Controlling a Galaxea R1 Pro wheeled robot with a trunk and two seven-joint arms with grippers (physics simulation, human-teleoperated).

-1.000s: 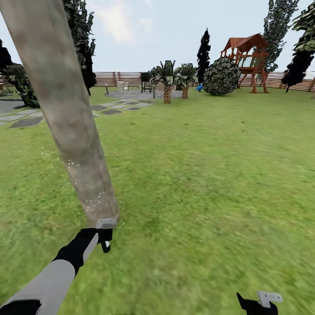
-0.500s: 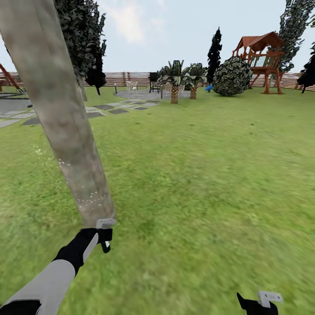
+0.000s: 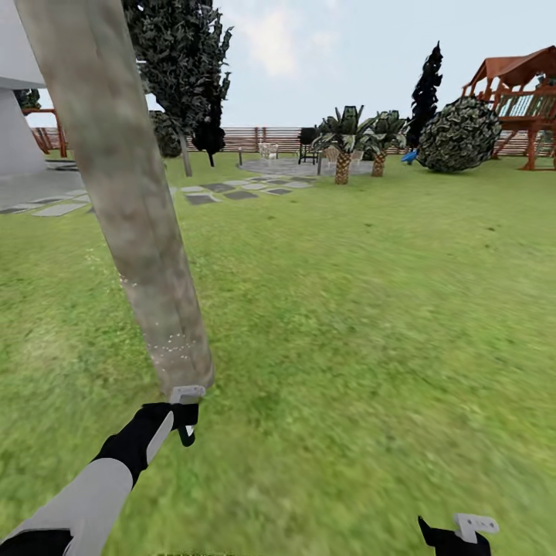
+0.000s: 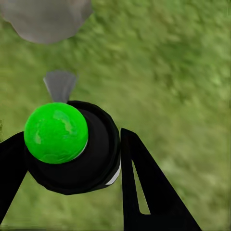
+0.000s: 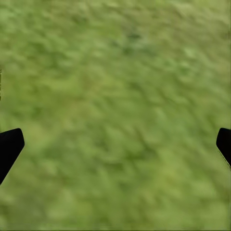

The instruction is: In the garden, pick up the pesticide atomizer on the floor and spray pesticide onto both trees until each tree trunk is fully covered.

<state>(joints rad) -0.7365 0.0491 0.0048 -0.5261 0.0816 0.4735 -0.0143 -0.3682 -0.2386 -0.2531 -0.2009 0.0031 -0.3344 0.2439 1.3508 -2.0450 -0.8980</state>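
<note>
A thick grey-beige tree trunk (image 3: 131, 201) leans up from the grass at the left of the head view, with pale specks on its lowest part. My left gripper (image 3: 184, 421) hangs just in front of the trunk's foot, shut on the pesticide atomizer (image 3: 188, 431). In the left wrist view the atomizer (image 4: 72, 144) is a black bottle with a bright green top, held between the black fingers (image 4: 144, 192), and the trunk (image 4: 45, 19) lies close beyond it. My right gripper (image 3: 455, 533) is low at the right over bare lawn, its fingertips (image 5: 9, 147) wide apart.
Another tall, dark-leaved tree (image 3: 181, 62) stands at the back left near a white wall (image 3: 19, 116). Grey stone slabs (image 3: 224, 189) lead to a round patio (image 3: 301, 166) with palms (image 3: 344, 147). A round bush (image 3: 459, 135), a play tower (image 3: 525, 100) and a slat fence (image 3: 262, 139) lie beyond open grass.
The whole picture has slid to the right, so the camera has turned left; a white wall has come into view. Both grippers keep the same pose in the picture.
</note>
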